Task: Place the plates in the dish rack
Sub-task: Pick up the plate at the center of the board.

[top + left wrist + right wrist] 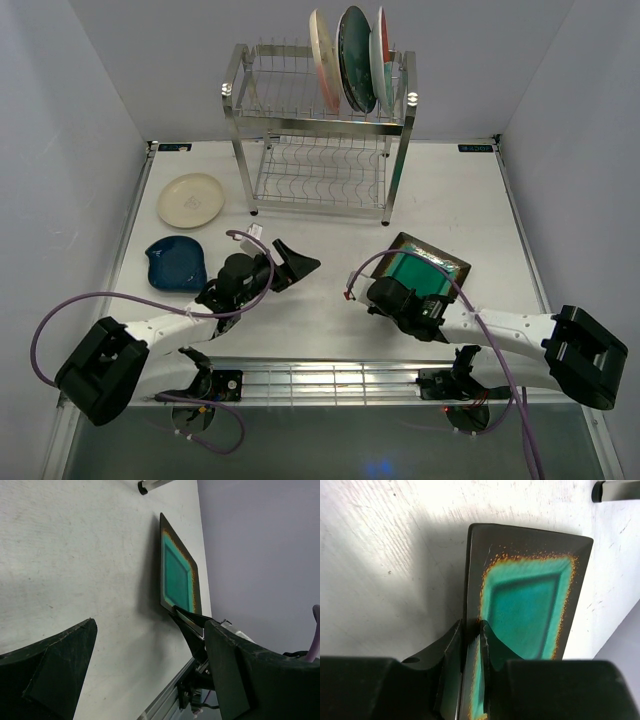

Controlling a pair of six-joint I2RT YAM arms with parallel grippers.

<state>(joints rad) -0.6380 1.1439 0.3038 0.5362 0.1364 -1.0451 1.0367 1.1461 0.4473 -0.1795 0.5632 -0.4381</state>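
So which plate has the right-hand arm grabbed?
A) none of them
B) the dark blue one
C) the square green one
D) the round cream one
C: the right gripper pinches the edge of the square green plate between its fingers, while the cream plate and the blue plate lie untouched off to the left.

From above, the wrist covers my right gripper's [472, 630] fingertips and the near corner of the green plate [432, 268], in front of the rack [320, 130]. On the right wrist camera that plate's near rim runs off the bottom edge. At the rack's right end, the last plate [383, 50] sits to the right of the teal plate [356, 58], and its pattern is too small to read.
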